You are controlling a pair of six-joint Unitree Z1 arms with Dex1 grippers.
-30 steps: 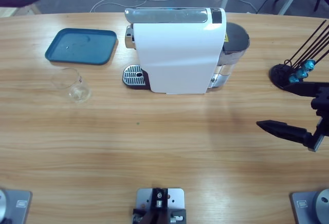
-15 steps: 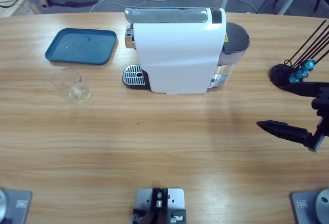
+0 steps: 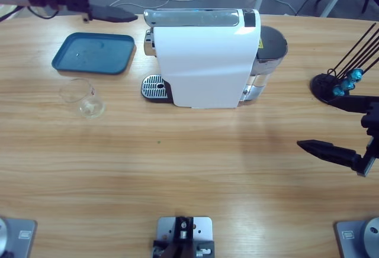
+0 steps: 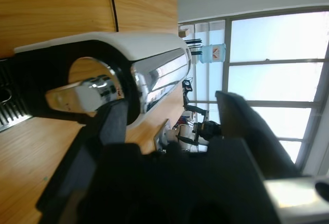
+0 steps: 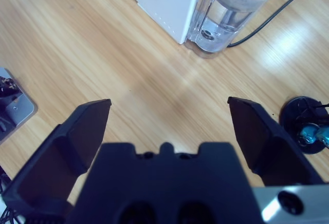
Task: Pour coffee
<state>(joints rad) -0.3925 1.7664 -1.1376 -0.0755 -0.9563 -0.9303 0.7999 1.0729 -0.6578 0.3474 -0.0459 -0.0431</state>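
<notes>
- The desk (image 3: 189, 175) carries everything; the coffee machine (image 3: 204, 57) stands near the middle of its far edge, spout (image 3: 149, 42) and drip grate (image 3: 154, 86) facing the left end.
- A teal tray (image 3: 93, 52) lies by the far-left corner, just beside the machine.
- The glass (image 3: 83, 97) sits just in front of the tray, on the near side, apart from the grate; it looks empty and clear.
- The left end effector (image 3: 112, 13) hangs over the far-left edge, released, jaws spread and pointing along that edge toward the machine's top. The glass lies toward the near edge from it, past the tray.
- The right end effector (image 3: 323, 125) is at the right end, jaws wide and empty, well apart from the glass.
- Judging by this, the left arm is far nearer to the glass.
</notes>
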